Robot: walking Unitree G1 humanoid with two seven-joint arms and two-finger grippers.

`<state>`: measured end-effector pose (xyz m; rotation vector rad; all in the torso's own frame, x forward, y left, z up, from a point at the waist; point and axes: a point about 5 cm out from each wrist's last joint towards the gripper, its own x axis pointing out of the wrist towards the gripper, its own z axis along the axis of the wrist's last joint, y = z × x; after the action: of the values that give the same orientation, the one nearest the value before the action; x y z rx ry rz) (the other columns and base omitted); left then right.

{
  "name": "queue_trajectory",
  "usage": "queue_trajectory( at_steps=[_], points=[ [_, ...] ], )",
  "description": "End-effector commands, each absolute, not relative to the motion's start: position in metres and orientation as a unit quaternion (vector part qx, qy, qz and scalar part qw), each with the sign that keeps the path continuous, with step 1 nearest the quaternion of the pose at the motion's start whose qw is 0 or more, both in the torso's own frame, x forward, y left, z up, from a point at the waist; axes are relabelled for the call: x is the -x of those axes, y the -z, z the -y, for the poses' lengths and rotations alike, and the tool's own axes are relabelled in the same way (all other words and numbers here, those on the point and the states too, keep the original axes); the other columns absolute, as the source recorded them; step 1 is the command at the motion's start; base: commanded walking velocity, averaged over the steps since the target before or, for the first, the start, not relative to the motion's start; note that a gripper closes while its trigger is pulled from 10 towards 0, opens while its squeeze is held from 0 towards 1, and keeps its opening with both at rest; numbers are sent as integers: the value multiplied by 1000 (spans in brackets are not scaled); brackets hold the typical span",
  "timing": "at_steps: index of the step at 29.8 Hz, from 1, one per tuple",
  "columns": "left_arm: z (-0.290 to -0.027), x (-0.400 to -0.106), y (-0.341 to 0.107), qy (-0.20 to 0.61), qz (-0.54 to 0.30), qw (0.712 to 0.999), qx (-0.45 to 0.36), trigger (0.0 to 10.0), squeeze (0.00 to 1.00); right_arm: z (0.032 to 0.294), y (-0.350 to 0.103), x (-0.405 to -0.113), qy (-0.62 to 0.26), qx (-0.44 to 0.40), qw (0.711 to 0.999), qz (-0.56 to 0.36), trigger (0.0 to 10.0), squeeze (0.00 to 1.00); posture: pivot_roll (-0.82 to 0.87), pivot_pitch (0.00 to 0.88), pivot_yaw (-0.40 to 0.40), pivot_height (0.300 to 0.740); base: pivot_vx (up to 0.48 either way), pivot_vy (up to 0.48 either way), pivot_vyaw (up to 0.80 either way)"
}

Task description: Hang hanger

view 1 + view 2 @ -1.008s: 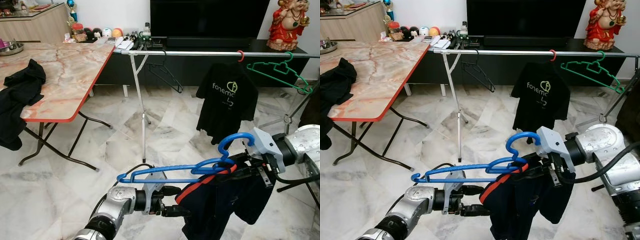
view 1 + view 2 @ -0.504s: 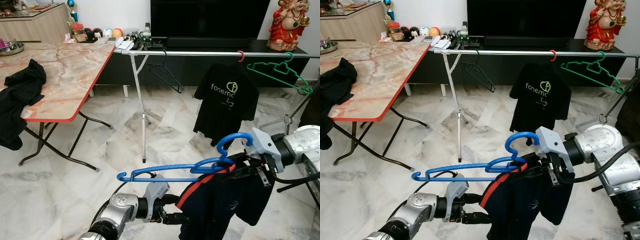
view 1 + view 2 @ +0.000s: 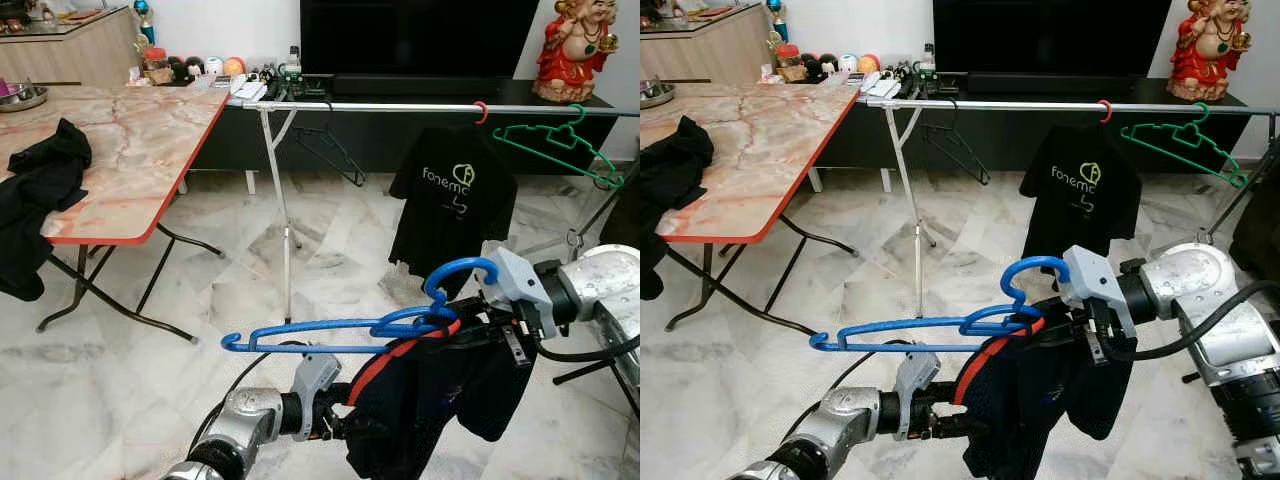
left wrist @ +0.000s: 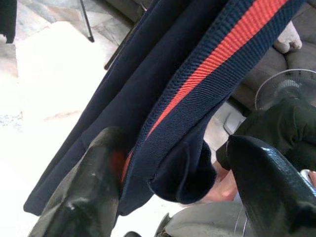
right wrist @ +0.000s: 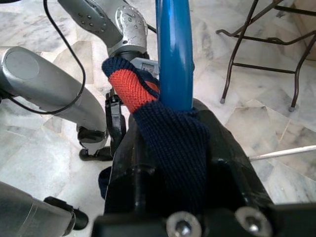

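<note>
A blue hanger [image 3: 330, 335] hangs level in the air before me, carrying a navy shirt [image 3: 430, 400] with a red collar stripe [image 4: 207, 89]. My right gripper [image 3: 472, 328] is shut on the hanger just below its hook [image 3: 460, 272], with collar fabric caught in the grip. My left gripper [image 3: 338, 420] is low beside the shirt's left side and open. Its fingers [image 4: 94, 192] stand on either side of the rolled collar edge. The steel rail [image 3: 400, 106] runs across the room beyond the hanger.
On the rail hang a black hanger [image 3: 335, 150], a black printed T-shirt [image 3: 450, 195] and a green hanger [image 3: 560, 140]. A marble-top folding table [image 3: 140, 150] with a black garment [image 3: 40, 190] stands at the left. The rail's stand leg [image 3: 285, 250] rises ahead.
The blue hanger and shirt have shifted a little to the left and up. My left gripper has edged in closer under the collar.
</note>
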<state>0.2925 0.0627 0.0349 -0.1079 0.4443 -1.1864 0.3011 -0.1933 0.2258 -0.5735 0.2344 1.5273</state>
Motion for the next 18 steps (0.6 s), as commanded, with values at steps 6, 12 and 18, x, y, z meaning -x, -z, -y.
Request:
queue_trajectory(
  at_steps=[6, 12, 18],
  points=[
    [-64, -295, -38, 551, -199, 808, 55, 0, 0, 189, -244, -305, -674, 273, 684, -65, 0, 0, -64, 45, -44, 740, 0, 0, 0],
    [-64, -295, -38, 552, -197, 808, 57, 0, 0, 189, -243, -306, -669, 273, 688, -65, 0, 0, -64, 44, -43, 740, 0, 0, 0],
    [-64, -295, -38, 553, -197, 808, 58, 0, 0, 190, -242, -308, -665, 272, 693, -65, 0, 0, -62, 41, -43, 740, 0, 0, 0]
  ],
)
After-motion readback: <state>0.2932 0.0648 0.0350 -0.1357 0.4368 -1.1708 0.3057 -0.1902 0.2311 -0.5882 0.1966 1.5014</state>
